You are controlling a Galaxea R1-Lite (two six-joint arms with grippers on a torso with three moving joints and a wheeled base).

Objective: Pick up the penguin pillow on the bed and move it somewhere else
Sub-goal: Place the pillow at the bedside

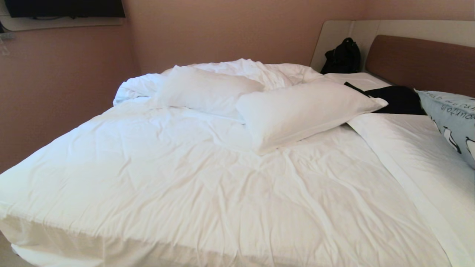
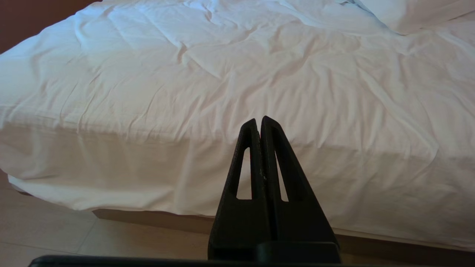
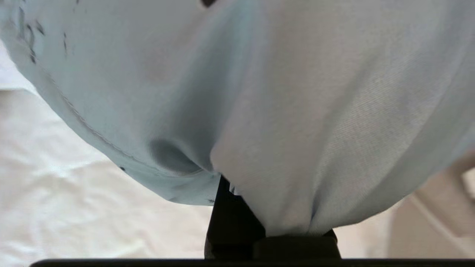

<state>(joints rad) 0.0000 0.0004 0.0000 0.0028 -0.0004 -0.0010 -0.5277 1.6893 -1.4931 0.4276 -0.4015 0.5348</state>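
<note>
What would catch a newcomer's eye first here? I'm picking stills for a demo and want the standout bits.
The big bed, rumpled and white, fills the head view, with two plain white pillows lying near its middle. The pale blue penguin pillow stands out at the right edge, its fabric bunched in the shut right gripper. A black backpack sits in the far corner beside the brown headboard.

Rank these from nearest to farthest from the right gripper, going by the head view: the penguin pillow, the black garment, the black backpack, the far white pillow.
1. The penguin pillow, at the right edge; the right gripper is shut on it.
2. The black garment, just beyond it by the headboard.
3. The black backpack, in the corner behind the bed.
4. The far white pillow, toward the left.
</note>
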